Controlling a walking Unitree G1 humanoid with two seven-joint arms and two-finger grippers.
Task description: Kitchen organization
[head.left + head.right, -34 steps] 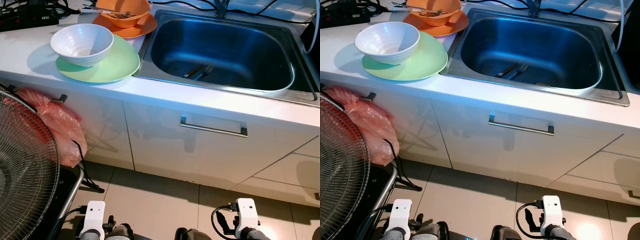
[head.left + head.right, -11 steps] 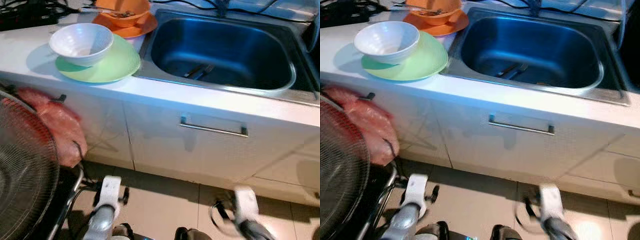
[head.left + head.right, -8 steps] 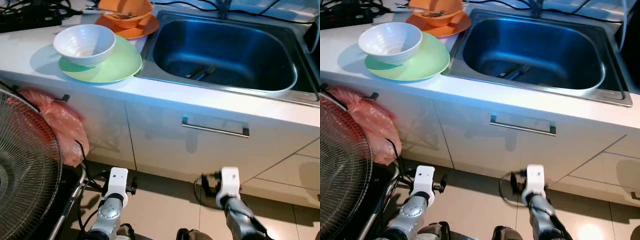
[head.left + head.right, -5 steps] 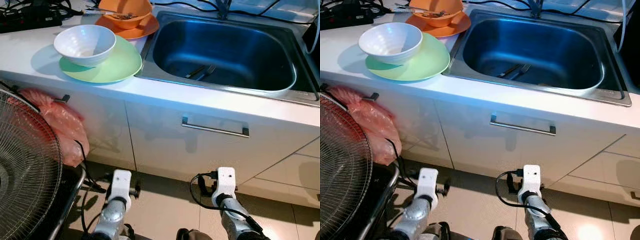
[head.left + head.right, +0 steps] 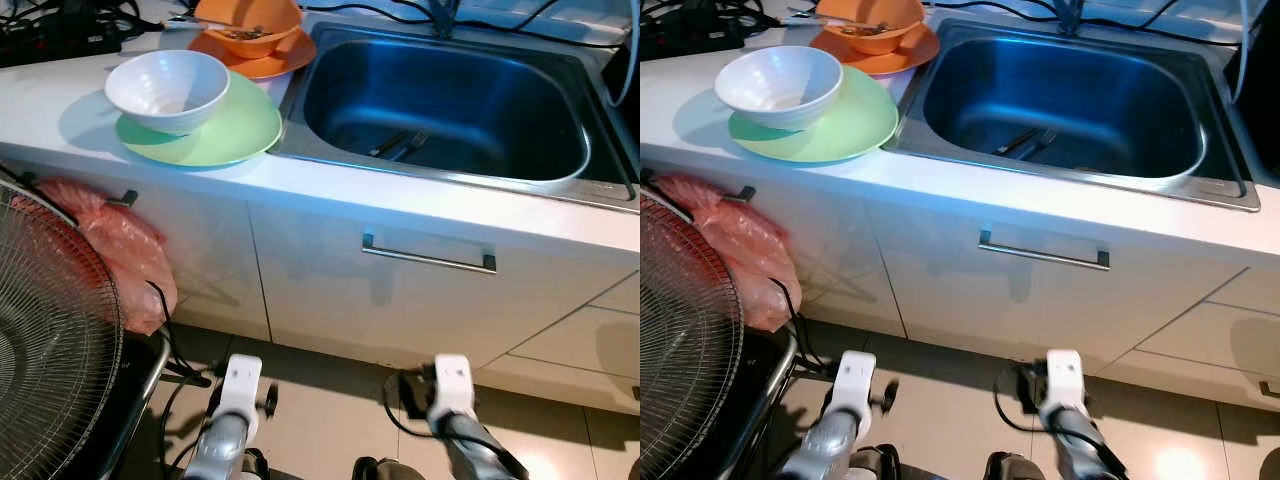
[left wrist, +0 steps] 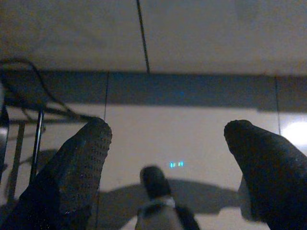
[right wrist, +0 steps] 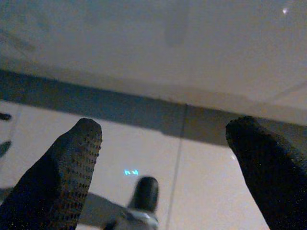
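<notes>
You are standing in front of the sink (image 5: 600,175), with both arms now raised from hanging low toward the cabinet front. The left gripper (image 6: 168,158) is hovering wide open above the tiled floor (image 5: 330,400), holding nothing; the right gripper (image 7: 168,158) is likewise spread wide and empty, facing the cabinet base. The dishes are sitting untouched on the counter (image 5: 60,90), left of the sink: a white bowl (image 5: 167,88) on a green plate (image 5: 235,135), and behind them an orange bowl (image 5: 248,20) on an orange plate (image 5: 285,58). A fork (image 5: 405,145) is lying in the sink. Judged from this, the arms are only preparing; no organizing has begun.
</notes>
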